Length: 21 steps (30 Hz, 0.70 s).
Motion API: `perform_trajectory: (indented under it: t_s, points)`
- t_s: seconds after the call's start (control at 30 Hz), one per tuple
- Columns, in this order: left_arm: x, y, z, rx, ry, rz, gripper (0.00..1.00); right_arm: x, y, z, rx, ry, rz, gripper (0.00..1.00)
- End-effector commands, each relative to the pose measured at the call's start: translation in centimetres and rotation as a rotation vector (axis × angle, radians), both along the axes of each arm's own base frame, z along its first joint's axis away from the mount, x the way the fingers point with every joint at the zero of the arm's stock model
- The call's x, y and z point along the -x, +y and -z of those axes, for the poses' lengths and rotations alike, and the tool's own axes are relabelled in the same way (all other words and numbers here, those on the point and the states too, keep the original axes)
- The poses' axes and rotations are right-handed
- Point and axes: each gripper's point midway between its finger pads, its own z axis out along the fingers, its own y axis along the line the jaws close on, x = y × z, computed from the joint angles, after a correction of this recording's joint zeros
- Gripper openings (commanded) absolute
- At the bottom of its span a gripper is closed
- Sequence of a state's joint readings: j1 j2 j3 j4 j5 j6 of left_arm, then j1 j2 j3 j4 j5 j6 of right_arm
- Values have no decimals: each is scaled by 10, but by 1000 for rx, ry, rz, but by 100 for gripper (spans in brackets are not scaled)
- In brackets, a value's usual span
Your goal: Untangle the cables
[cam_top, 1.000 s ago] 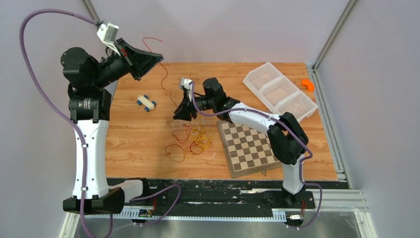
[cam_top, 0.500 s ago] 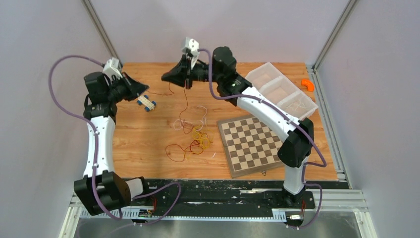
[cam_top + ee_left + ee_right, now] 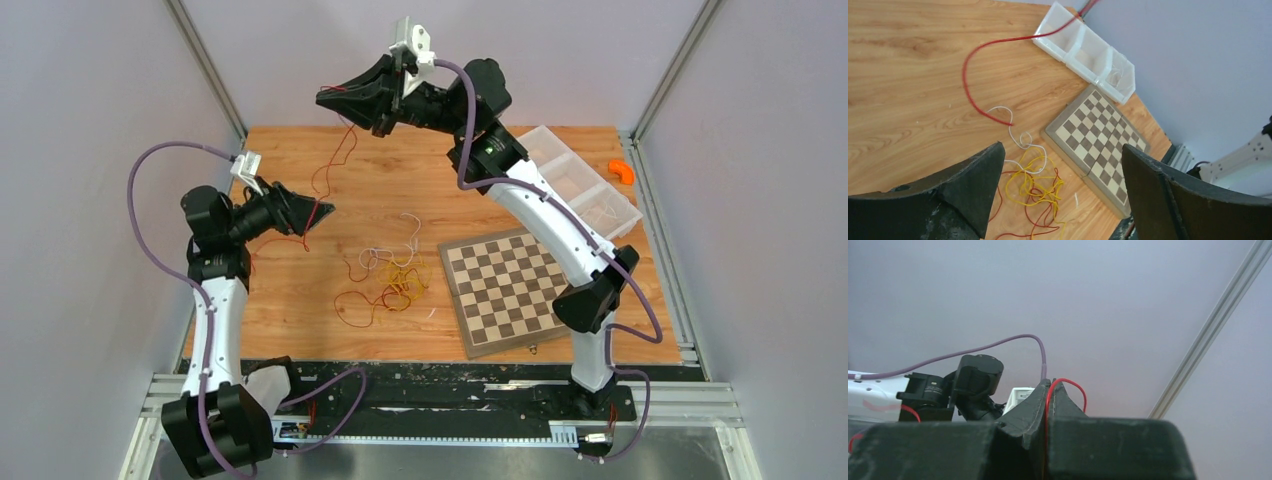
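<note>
My right gripper (image 3: 322, 97) is raised high over the back of the table and is shut on a thin red cable (image 3: 1047, 405). That cable (image 3: 964, 75) hangs down in a long curve past my left gripper, away from the pile. The other cables (image 3: 395, 280), yellow (image 3: 1033, 182), white (image 3: 1024, 146) and dark red, lie tangled left of the chessboard. My left gripper (image 3: 318, 222) hovers well above the table at the back left of the pile. Its jaws stand wide open with nothing between them, and the tangle shows through the gap (image 3: 1062, 147).
A folding chessboard (image 3: 505, 290) lies right of the tangle. A clear white compartment tray (image 3: 565, 185) sits at the back right, with a small orange piece (image 3: 622, 170) beyond it. Walls and a metal rail close in the back and right.
My right gripper has shut on the red cable and risen up and back, lifting it. My left arm has swung down and forward, and its gripper has opened, letting go of the red cable.
</note>
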<state>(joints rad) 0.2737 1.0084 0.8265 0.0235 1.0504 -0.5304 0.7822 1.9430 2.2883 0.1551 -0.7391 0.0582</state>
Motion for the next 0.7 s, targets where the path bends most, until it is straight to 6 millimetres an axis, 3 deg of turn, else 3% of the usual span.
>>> perform_trajectory:
  t_s: [0.0,0.27,0.67]
  points:
    - [6,-3,11,-100,-112,45,96,-7,-3,-2,-10,-15,38,0]
    - [-13,28,48,-289,-42,-113,100,-33,-39,25,73,-6,153,0]
    - [-24,29,55,-307,10,-94,100,-93,-145,83,197,126,446,0]
